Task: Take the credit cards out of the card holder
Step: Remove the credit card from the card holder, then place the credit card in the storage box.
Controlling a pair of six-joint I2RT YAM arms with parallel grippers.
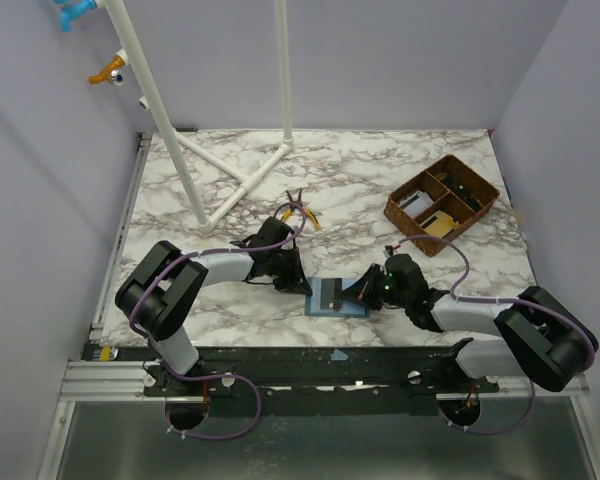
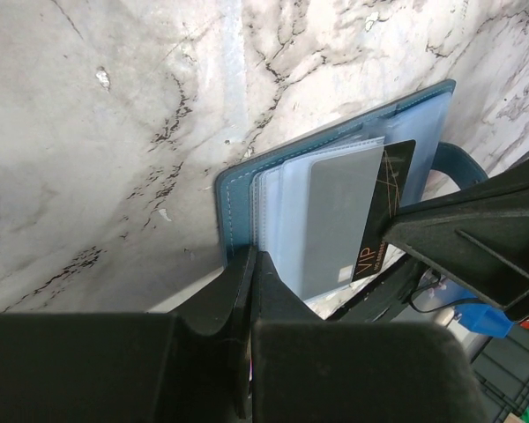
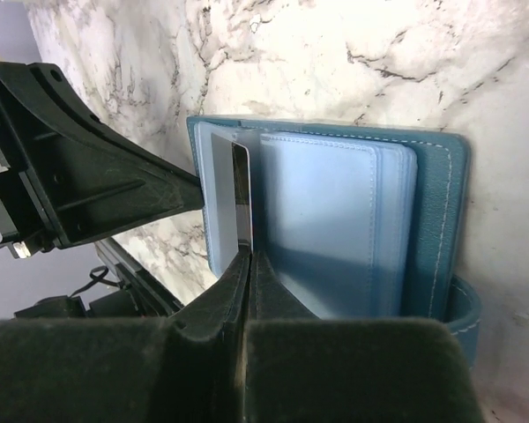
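Cards are sitting straight ahead of the right gripper, which is pinching shut on the near edge of a grey credit card. Its short side is running away from the fingertips into the open card holder. Opposite, the closed left gripper is bearing on the holder's far edge. A straight pull back over the table is looking right.

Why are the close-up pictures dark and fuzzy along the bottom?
Left wrist view: the left black tool, close to the lens, blurs; the open blue card holder is sharp. Right wrist view: likewise the right black tool, pinching a pale card. Top view: even light.
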